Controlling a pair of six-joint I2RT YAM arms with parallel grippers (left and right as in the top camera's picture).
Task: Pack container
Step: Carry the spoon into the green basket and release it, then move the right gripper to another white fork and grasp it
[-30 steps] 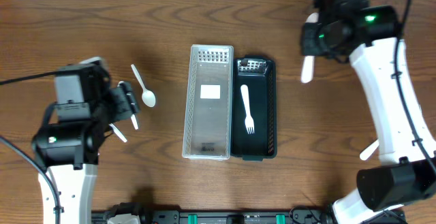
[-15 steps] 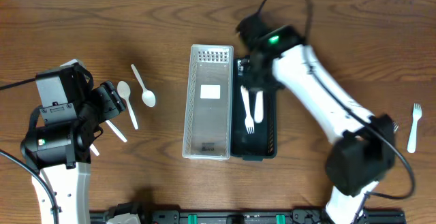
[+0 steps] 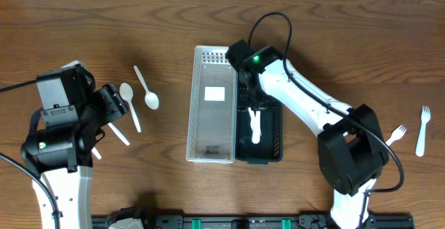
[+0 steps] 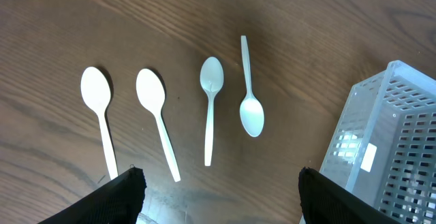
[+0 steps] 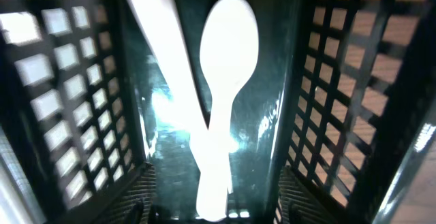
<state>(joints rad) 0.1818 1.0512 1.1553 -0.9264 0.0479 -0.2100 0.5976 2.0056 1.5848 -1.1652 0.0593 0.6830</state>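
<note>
Wood table [image 3: 334, 34]: four spoons [image 4: 212, 74], two forks [image 3: 422, 128]; both end effectors [image 4: 221, 183] [image 5: 216, 198] spread, empty.

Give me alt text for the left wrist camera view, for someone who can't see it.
Four white plastic spoons lie side by side on a dark brown wooden table, three with bowls away from the camera, the rightmost reversed. A pale perforated plastic basket sits at the right edge; the left gripper hovers above, jaws open and empty.

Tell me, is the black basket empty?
Not empty. The right wrist view shows a white spoon lying over another white utensil inside the black basket.
</note>
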